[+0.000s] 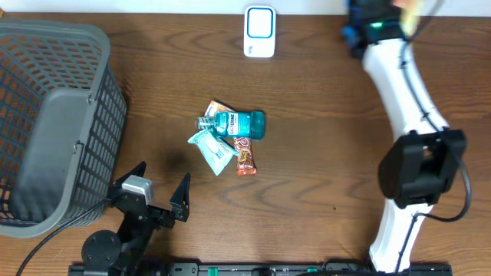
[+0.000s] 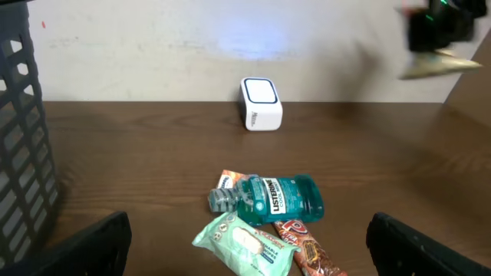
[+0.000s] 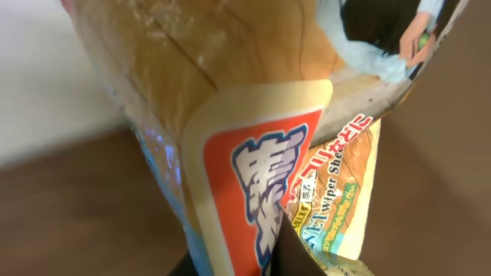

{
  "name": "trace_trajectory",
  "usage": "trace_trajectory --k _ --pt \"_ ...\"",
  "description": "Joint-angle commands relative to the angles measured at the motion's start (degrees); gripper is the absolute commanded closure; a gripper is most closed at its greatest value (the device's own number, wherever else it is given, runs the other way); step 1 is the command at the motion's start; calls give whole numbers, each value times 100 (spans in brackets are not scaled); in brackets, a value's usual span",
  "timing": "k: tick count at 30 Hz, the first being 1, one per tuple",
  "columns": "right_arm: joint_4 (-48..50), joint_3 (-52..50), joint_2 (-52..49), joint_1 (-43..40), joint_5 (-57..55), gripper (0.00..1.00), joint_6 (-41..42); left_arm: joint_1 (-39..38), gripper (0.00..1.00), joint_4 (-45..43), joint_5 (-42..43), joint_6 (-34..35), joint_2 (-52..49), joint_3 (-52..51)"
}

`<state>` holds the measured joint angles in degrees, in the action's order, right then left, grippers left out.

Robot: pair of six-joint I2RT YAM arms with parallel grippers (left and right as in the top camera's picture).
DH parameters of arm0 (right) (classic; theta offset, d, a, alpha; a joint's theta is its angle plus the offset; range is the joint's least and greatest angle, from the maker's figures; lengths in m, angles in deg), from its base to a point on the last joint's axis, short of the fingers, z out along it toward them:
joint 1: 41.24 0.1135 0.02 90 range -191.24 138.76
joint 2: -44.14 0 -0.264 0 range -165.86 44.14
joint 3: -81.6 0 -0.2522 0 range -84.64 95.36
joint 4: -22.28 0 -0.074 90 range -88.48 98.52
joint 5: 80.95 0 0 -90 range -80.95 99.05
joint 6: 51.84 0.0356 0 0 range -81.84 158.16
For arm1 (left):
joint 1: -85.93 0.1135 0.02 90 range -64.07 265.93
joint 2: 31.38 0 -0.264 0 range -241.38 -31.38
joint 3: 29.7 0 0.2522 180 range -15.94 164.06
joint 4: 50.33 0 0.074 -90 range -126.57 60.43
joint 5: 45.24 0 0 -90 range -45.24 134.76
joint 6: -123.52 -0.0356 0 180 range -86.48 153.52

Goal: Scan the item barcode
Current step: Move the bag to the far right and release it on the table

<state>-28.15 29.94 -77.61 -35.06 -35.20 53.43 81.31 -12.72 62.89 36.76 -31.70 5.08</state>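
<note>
The right gripper [image 2: 439, 42] is clenched on the packet [image 3: 230, 115], whose long axis runs out ahead of its jaws. The white scanner [image 1: 259, 32] lies well to the left of those jaws, nearer them than the left gripper [image 1: 161, 178], which hangs released and empty.

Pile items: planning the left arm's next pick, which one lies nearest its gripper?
The pale green pack, at the pile's edge facing the open left gripper; the bottle, snack bar and orange packet lie farther.
</note>
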Motion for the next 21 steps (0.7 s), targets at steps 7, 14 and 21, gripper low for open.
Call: trace_trajectory --k 7,14,21 --pt "-881 0 -249 -2203 560 99 94 -22 2 -7 72 72 15 -7" --pt "-1224 0 -573 -3484 1611 99 94 -22 2 -7 72 72 15 -7" --pt "-1414 0 -675 -4120 2293 75 96 -22 2 -7 72 72 15 -7"
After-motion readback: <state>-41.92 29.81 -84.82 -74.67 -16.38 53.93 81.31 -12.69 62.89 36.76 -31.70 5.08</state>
